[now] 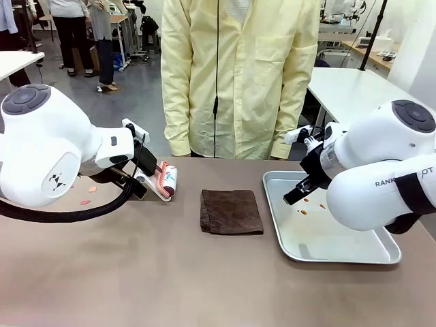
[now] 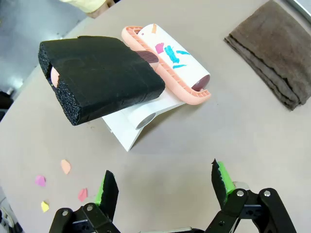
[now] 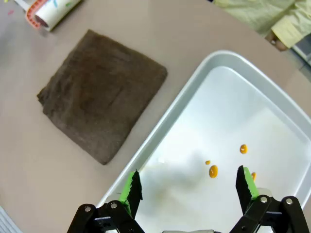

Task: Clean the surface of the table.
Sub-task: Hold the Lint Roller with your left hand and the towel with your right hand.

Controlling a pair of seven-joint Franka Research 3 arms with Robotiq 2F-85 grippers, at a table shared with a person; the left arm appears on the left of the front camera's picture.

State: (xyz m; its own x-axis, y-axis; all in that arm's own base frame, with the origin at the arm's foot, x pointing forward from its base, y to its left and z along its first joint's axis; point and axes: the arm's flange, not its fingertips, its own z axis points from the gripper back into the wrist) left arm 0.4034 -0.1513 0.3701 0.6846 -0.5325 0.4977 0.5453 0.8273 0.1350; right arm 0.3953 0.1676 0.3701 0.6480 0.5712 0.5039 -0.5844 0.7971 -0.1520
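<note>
Greyish-brown matte table (image 1: 170, 272), spread beneath both arms, carries coloured paper scraps (image 2: 65, 166) (pink, yellow), so I reckon I'm at the pick-up step: my left gripper (image 2: 165, 187) and right gripper (image 3: 189, 187) gape empty, and next I'd close the left on the black foam handle (image 2: 102, 77) of the white lint roller (image 2: 175, 60).

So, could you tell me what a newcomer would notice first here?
A white lint roller with a black foam handle sits on the greyish-brown table at the robot's left, near coloured paper scraps. A folded dark brown cloth sits mid-table; the silver tray at right holds orange drops.
</note>
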